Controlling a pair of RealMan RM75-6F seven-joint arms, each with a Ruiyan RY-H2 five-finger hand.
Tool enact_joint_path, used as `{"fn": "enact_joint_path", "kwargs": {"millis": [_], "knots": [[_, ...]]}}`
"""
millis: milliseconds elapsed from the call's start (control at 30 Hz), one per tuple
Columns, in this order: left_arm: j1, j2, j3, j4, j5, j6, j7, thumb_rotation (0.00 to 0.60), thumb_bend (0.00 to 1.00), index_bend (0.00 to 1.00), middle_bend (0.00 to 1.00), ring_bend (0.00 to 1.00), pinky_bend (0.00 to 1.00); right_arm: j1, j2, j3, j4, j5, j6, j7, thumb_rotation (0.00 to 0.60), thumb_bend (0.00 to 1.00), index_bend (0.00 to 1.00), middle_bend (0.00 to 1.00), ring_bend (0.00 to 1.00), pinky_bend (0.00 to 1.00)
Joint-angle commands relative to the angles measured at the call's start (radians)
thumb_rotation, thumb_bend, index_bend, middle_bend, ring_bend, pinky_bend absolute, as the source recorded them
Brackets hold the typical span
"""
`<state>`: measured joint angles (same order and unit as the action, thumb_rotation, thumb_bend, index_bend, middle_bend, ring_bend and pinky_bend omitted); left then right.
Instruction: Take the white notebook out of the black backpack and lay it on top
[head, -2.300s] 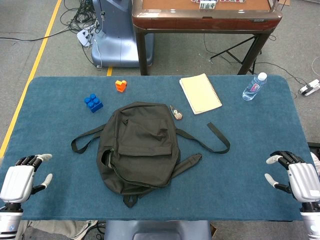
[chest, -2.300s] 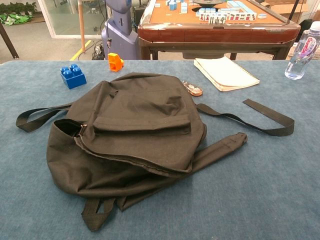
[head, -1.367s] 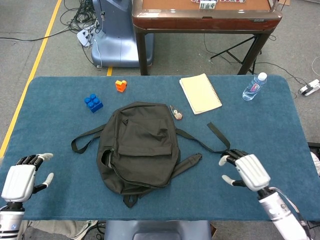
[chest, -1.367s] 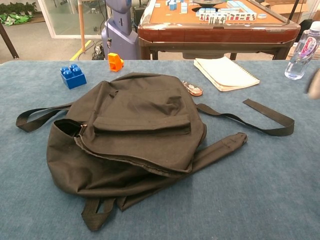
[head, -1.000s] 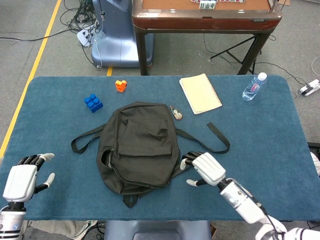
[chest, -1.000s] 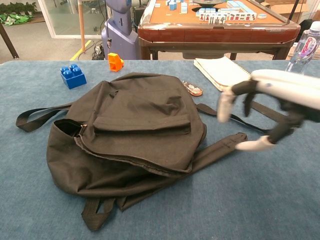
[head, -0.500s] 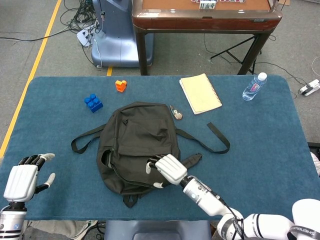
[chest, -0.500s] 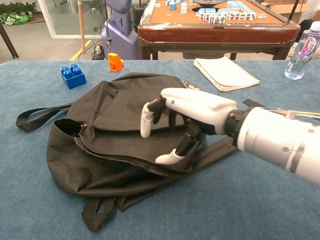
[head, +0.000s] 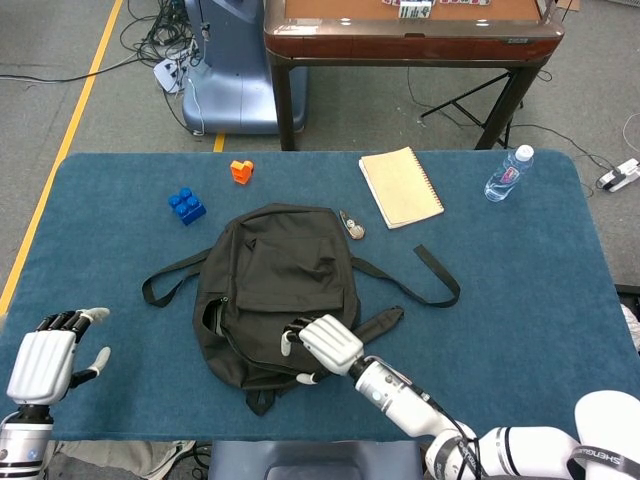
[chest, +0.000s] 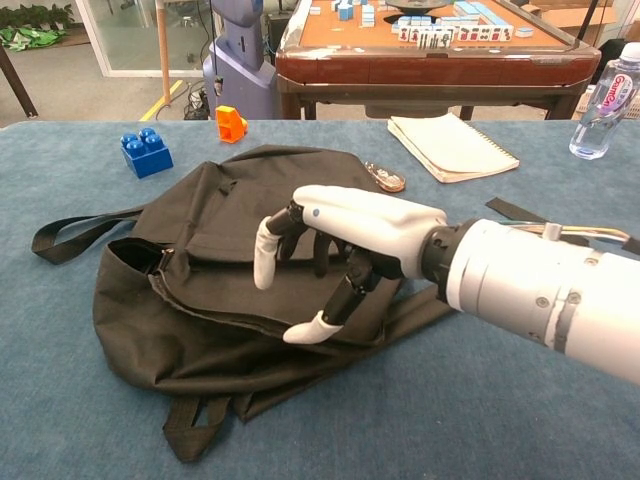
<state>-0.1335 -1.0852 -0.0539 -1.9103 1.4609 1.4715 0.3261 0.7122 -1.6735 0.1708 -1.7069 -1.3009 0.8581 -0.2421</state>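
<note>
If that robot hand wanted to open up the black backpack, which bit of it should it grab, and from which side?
Probably the loose front edge of the black fabric backpack, at the gaping mouth near its left corner. There the fabric lifts apart, so fingers could hook under it. The right hand hovers open above that seam, so coming from the robot's near side and curling under the flap looks easiest.
</note>
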Motion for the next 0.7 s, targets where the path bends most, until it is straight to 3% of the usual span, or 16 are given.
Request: {"fn": "enact_joint_path", "kwargs": {"millis": [33,533,600,700], "knots": [[-0.002,-0.001,0.000,-0.001,0.001,-0.002,0.002,0.600,0.33,0.37,0.38,0.31,0.29,0.006,0.004,-0.007,-0.011,0.014,-0.004,-0.002,0.600,0.00,0.44,0.34,0.26,0.39],[-0.004,0.001,0.001,-0.006,0.004,-0.005,0.010,0.600,0.33,0.37,0.38,0.31,0.29,0.053,-0.095,-0.009,0.083,0.113,0.008,-0.103,0.600,0.00,0.44,0.34,0.26,0.39],[-0.003,0.001,0.001,-0.006,0.005,-0.003,0.010,0.600,0.33,0.37,0.38,0.31,0.29,0.057,-0.098,-0.005,0.089,0.118,0.011,-0.100,0.600,0.09,0.44,0.34,0.26,0.39],[-0.003,0.004,0.000,-0.004,0.006,-0.001,0.008,0.600,0.33,0.37,0.38,0.31,0.29,0.059,-0.096,0.000,0.093,0.121,0.018,-0.094,0.600,0.28,0.45,0.35,0.26,0.39]]}}
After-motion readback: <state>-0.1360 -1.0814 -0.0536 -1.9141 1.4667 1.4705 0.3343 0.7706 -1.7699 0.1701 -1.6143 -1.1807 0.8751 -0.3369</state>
